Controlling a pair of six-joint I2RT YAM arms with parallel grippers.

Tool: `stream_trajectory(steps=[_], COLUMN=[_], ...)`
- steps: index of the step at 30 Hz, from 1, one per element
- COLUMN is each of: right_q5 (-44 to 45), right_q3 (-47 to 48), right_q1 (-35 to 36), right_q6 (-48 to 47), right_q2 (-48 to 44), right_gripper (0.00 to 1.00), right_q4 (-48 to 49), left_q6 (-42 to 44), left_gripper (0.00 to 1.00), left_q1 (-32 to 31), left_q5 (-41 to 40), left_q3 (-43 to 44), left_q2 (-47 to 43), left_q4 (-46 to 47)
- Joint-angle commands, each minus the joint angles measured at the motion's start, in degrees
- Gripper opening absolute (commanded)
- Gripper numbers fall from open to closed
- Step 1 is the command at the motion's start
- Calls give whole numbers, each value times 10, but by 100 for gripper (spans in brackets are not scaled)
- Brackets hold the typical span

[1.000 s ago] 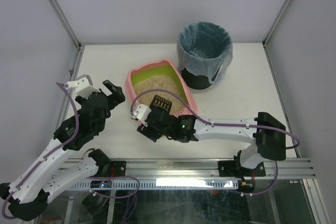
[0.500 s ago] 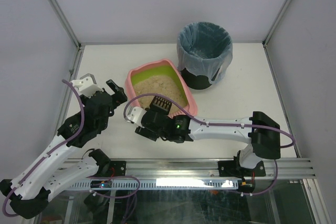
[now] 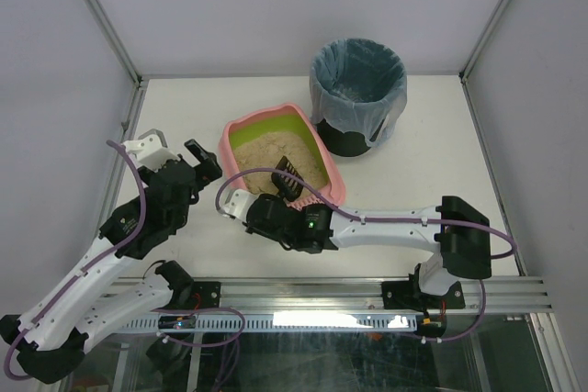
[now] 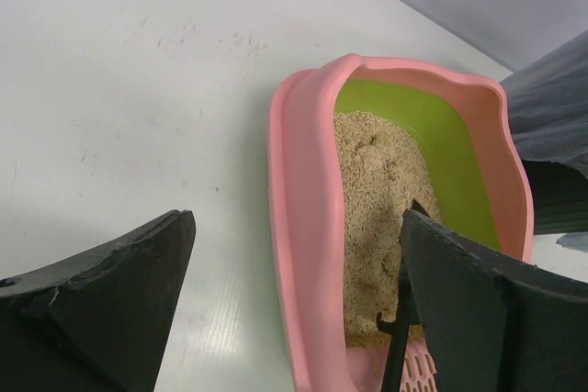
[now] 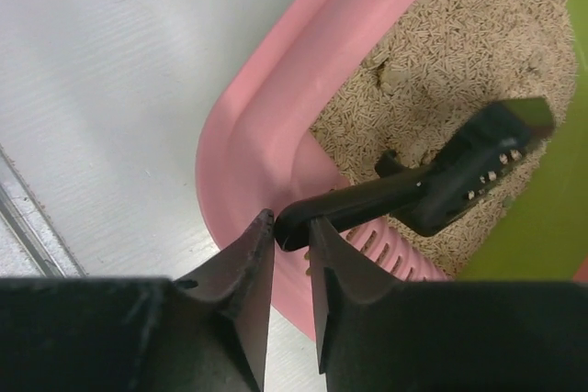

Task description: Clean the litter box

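Right gripper (image 5: pixel 290 223) clamps the scoop (image 5: pixel 459 172) by its handle over the litter box (image 5: pixel 276 98) (left gripper (image 4: pixel 296 227) gapes).

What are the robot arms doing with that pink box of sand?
They're cleaning a litter box. The right gripper pinches the handle end of a black scoop whose slotted head is over the litter. The left gripper hangs open beside the box, holding nothing. A bag-lined bin stands behind.

Litter box (image 4: pixel 299 227) near end cut off (bottom edge), scoop (image 4: pixel 394 360) mostly hidden
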Motion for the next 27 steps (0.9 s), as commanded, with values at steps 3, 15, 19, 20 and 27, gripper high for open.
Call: stream_trajectory(steps=[3,15,19,20,27], right_q5=[74,109,32,5,-145], right_q3=[9,-52,-85,-94,-96], right_q1=[4,-38,-94,-109,-236], right_q6=[5,54,94,102,174], right_q2=[-43,-152,-207,-221,-262], right_gripper=[17,0,0,0,0], right_q4=[38,94,127,135,154], left_q6=[12,191,304,331,438], left_gripper=[99,99,99,99,99], left_q1=[-2,-1,-2,-2,-1], left_q5=[-20,11,95,129,273], left_q3=[12,32,19,11,-24], left_q2=[-2,15,13,14,39], left_q4=[6,118,229,254,390])
